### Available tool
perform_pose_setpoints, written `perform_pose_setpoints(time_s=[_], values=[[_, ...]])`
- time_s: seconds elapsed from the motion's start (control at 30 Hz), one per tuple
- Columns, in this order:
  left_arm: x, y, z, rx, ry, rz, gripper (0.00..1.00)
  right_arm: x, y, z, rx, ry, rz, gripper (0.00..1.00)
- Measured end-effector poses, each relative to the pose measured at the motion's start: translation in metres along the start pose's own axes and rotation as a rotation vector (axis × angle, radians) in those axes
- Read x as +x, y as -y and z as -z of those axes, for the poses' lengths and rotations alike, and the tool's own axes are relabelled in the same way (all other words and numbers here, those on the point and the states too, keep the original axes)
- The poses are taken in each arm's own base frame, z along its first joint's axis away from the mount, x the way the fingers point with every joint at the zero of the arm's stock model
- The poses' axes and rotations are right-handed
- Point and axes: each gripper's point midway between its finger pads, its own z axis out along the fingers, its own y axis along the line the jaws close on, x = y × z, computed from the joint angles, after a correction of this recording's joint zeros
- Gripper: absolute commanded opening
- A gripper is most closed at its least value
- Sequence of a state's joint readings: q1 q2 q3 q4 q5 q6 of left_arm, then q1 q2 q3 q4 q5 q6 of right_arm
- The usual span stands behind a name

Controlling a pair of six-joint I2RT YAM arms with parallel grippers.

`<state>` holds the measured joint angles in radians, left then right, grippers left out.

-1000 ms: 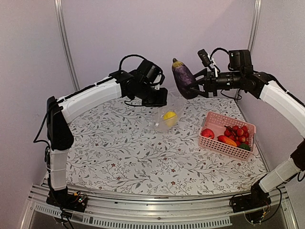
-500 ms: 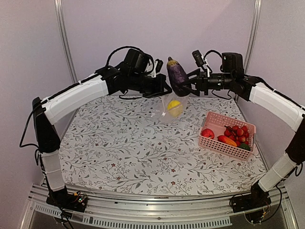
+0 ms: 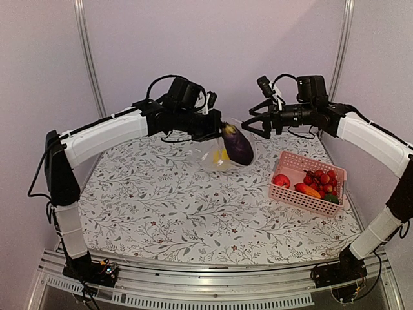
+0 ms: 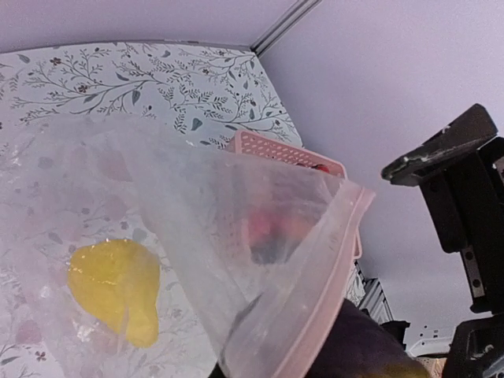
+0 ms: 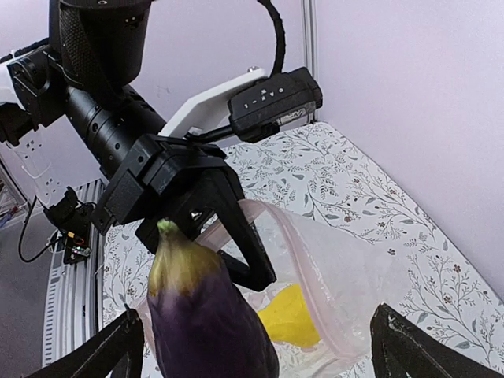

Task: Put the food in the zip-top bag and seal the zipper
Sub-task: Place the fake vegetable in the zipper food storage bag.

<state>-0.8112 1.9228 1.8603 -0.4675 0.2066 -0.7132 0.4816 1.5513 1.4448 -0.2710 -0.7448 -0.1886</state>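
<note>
My left gripper (image 3: 215, 128) is shut on the mouth edge of the clear zip-top bag (image 3: 222, 155) and holds it up, open, above the table. A yellow lemon-like piece (image 5: 293, 316) lies inside the bag; it also shows in the left wrist view (image 4: 114, 291). The dark purple eggplant (image 3: 237, 147) is at the bag's mouth, free of my right gripper (image 3: 253, 125), which is open just right of it. In the right wrist view the eggplant (image 5: 206, 315) sits beyond my spread fingers (image 5: 118, 346). The pinkish zipper (image 4: 319, 283) is unsealed.
A pink lattice basket (image 3: 288, 190) stands on the right of the flowered table, with red round pieces (image 3: 322, 179), an orange-red piece (image 3: 308, 190) and a green one in it. Lilac walls close the back and sides.
My right gripper has opened and let go of the eggplant, which has dropped down to the bag's mouth. The left gripper still holds the bag up.
</note>
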Motion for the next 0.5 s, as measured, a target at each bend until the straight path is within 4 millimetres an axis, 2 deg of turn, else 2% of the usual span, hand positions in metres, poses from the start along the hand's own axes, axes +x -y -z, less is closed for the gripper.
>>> perform_pose_setpoints(time_s=[0.17, 0.27, 0.4, 0.5], values=[[0.0, -0.021, -0.004, -0.03, -0.002, 0.018, 0.0, -0.004, 0.011, 0.01, 0.107, -0.036, 0.025, 0.92], [0.004, -0.036, -0.006, -0.05, -0.014, 0.033, 0.0, -0.002, 0.021, 0.018, 0.194, -0.061, 0.012, 0.84], [0.005, -0.041, -0.007, -0.055, -0.022, 0.04, 0.0, 0.016, 0.022, 0.017, 0.201, -0.122, -0.051, 0.73], [0.005, -0.04, -0.007, -0.048, -0.02, 0.039, 0.0, 0.037, 0.021, 0.009, 0.167, -0.174, -0.109, 0.69]])
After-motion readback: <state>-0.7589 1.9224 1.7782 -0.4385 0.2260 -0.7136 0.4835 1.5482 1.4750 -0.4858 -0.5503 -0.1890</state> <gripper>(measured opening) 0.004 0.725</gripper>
